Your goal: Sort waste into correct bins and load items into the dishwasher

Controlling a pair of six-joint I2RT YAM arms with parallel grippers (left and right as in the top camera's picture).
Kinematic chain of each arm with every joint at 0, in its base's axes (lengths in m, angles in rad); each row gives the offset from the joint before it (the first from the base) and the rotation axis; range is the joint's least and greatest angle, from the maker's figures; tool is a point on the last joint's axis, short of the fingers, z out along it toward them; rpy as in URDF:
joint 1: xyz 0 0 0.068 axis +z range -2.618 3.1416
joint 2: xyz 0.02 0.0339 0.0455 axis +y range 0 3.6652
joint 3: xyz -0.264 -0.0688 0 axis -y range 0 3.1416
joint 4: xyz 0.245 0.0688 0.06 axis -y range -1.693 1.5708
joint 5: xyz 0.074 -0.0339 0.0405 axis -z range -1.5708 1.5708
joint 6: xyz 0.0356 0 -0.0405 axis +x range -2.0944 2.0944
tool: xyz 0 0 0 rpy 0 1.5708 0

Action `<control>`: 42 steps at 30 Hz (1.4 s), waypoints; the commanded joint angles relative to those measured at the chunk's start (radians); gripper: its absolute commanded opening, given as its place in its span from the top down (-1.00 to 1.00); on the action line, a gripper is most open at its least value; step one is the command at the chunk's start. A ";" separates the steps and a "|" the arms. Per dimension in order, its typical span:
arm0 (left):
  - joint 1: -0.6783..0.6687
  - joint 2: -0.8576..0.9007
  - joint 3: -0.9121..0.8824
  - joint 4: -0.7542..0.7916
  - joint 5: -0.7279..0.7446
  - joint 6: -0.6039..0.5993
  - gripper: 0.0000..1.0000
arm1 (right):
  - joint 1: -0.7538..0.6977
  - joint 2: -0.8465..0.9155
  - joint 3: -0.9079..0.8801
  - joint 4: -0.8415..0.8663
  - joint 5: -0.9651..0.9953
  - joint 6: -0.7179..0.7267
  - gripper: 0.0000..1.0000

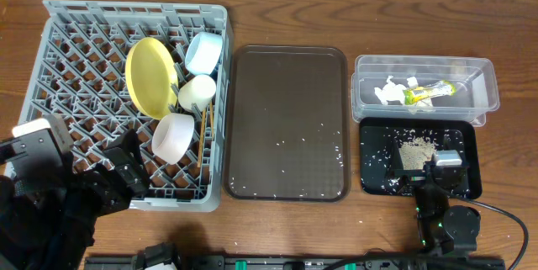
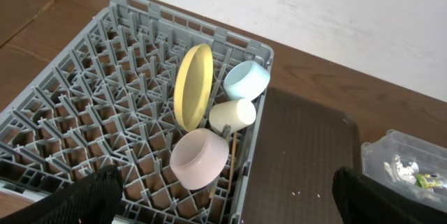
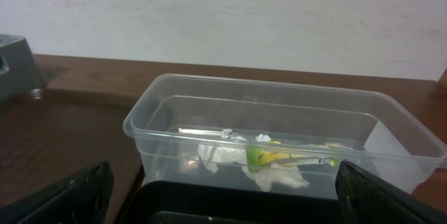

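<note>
While the left hand (image 1: 126, 169) and right hand (image 1: 435, 169) gape empty, stray grains (image 1: 339, 154) dot the brown tray (image 1: 286, 93) between them. The right hand looks nearer.

Clear tub (image 3: 157, 137), green-yellow wrapper (image 3: 269, 158) w/ white paper scraps (image 3: 213, 153) inside, black tray (image 3: 237, 199) just in front

A dark brown, wood-grain surface (image 1: 277, 13) runs back to a plain white wall (image 3: 223, 15) (matte, faintly mottled), evenly lit.
</note>
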 commanded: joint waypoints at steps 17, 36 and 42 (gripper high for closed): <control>0.002 0.000 0.004 0.003 -0.006 -0.009 -0.94 | -0.016 -0.005 -0.001 -0.005 -0.008 0.017 -0.99; 0.002 -0.126 -0.083 0.004 -0.006 -0.009 -0.94 | -0.016 -0.005 -0.001 -0.005 -0.008 0.017 -0.98; 0.002 -0.314 -0.335 0.015 -0.052 0.007 -0.94 | -0.016 -0.005 -0.001 -0.005 -0.008 0.017 -0.99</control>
